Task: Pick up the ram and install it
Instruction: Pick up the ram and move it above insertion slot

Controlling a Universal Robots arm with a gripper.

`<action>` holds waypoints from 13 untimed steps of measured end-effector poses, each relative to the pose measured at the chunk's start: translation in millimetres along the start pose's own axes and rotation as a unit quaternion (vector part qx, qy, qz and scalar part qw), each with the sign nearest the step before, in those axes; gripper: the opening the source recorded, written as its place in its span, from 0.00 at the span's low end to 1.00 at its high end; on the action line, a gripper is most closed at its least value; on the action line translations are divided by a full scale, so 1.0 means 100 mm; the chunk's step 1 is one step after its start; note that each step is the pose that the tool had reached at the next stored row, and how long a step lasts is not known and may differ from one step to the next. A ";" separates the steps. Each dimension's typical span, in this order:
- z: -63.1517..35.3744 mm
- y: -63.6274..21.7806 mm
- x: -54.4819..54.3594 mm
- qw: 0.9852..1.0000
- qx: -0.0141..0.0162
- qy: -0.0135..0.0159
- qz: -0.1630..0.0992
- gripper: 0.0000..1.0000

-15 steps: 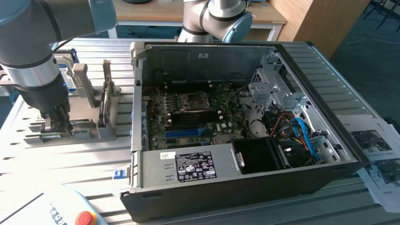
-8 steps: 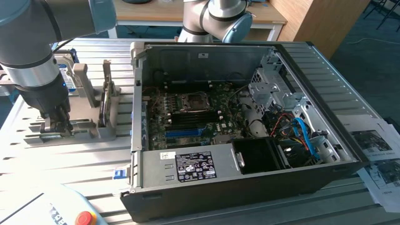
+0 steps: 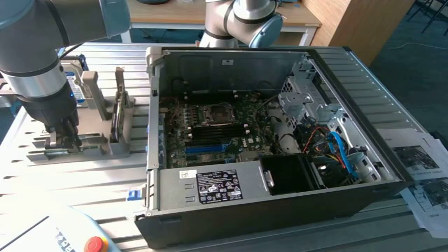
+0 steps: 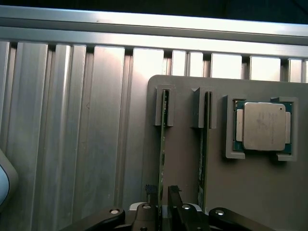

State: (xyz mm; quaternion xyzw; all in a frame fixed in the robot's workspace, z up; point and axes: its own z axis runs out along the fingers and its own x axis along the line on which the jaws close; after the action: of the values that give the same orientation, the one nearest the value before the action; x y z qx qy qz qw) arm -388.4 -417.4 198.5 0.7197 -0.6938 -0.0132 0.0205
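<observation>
Grey and matt, the holder (image 4: 185, 159) lies flat on the desk (image 4: 72, 125), which is made of ridged, shiny aluminium profiles. The holder has two narrow slots and one square pocket. In the first slot the ram (image 4: 162, 139) stands on its long edge, a thin green strip. In the slot beside it stands a second strip (image 4: 204, 139) of the same kind, parallel to the ram and apart from it. The square pocket holds a processor (image 4: 262, 126) with a flat, dull metal lid and a green rim around it.

The tool (image 4: 162, 190) is low over the middle of the ram. It is partly open: its black fingers (image 4: 152, 189) stand one on each side of the strip. A slim gap shows between each finger and the ram, so nothing is grasped and the ram sits in its slot.

In the exterior view the arm (image 3: 35, 63) reaches down to the holder at the exterior view's left, beside the black case (image 3: 280, 215). The case lies open on its side. Inside it are a green board (image 3: 210, 126), a grey box (image 3: 217, 186) with a label, and blue and red cables (image 3: 339, 149).
</observation>
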 end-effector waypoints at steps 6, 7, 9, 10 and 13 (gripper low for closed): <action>0.000 0.000 0.00 1.000 0.000 0.000 0.005 0.23; 0.000 0.000 0.00 1.000 0.000 0.000 0.005 0.23; 0.000 0.000 0.00 1.000 0.000 0.000 0.005 0.23; 0.000 0.000 0.00 1.000 0.000 0.000 0.005 0.23; 0.000 0.000 0.00 1.000 0.000 0.000 0.005 0.23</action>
State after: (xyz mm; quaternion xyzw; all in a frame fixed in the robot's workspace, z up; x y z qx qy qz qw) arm -388.4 -417.4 198.5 0.7165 -0.6971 -0.0133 0.0204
